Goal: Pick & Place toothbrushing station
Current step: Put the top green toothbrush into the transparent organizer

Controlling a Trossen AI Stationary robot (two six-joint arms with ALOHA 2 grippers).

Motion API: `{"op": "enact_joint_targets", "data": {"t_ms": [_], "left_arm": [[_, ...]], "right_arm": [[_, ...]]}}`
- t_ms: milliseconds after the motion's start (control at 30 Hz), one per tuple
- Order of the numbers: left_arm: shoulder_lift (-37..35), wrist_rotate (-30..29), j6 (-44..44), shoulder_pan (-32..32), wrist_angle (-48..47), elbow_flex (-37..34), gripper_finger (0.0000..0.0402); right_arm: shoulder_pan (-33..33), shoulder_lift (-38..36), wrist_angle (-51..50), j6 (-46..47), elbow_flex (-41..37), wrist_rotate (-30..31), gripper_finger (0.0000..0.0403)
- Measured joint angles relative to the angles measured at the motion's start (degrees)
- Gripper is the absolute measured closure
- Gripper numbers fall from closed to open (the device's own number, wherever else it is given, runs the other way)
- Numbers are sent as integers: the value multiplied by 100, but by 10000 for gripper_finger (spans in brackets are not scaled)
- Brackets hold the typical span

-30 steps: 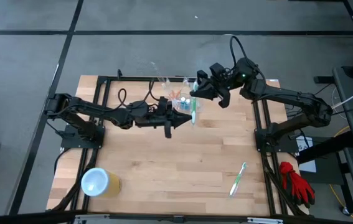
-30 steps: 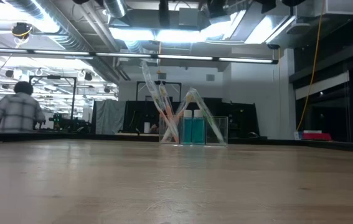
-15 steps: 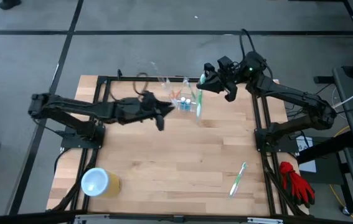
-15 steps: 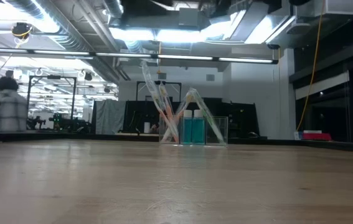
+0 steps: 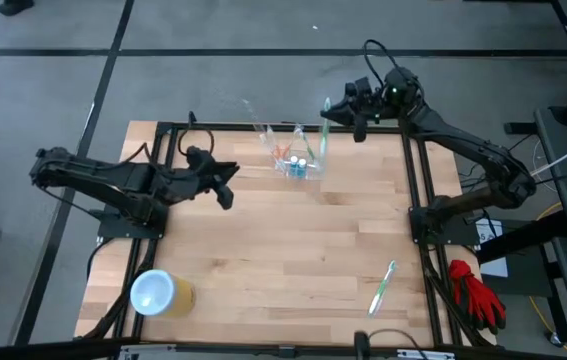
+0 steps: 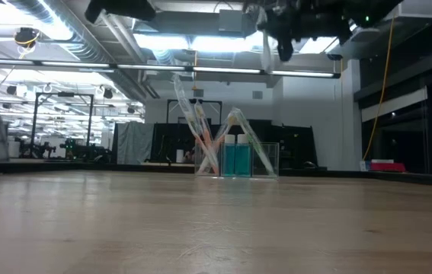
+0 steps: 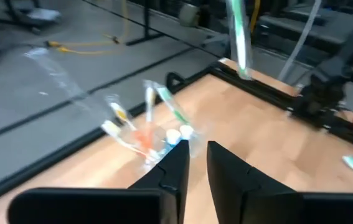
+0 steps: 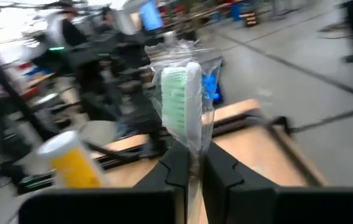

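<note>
Right gripper: raised just beyond the toothbrushing station, fingers pinching a wrapped green toothbrush.
Left gripper: well to the station's left, fingers nearly together, holding nothing.
Yellow cup: near corner, far from the station.
Loose toothbrush: near-right of the station.
Station: at the table's far edge, upright, brushes leaning out of it.
Handling: judged light, stiff, slick, tippy; grip low across its side walls.
</note>
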Motion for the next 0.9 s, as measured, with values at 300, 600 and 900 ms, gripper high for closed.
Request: {"op": "enact_joint_targets", "data": {"t_ms": [300, 600, 900], "left_arm": [[449, -839, -301, -76, -226, 0, 384], [653, -1018, -888, -71, -744, 0, 398], [543, -765, -1201, -71, -1109, 0, 399]], "right_arm": [[-146, 274, 1834, -20, -1203, 1084, 377], [277, 341, 2678, -475, -2257, 2541, 382], [469, 499, 3113, -681, -2791, 3333, 382]]}}
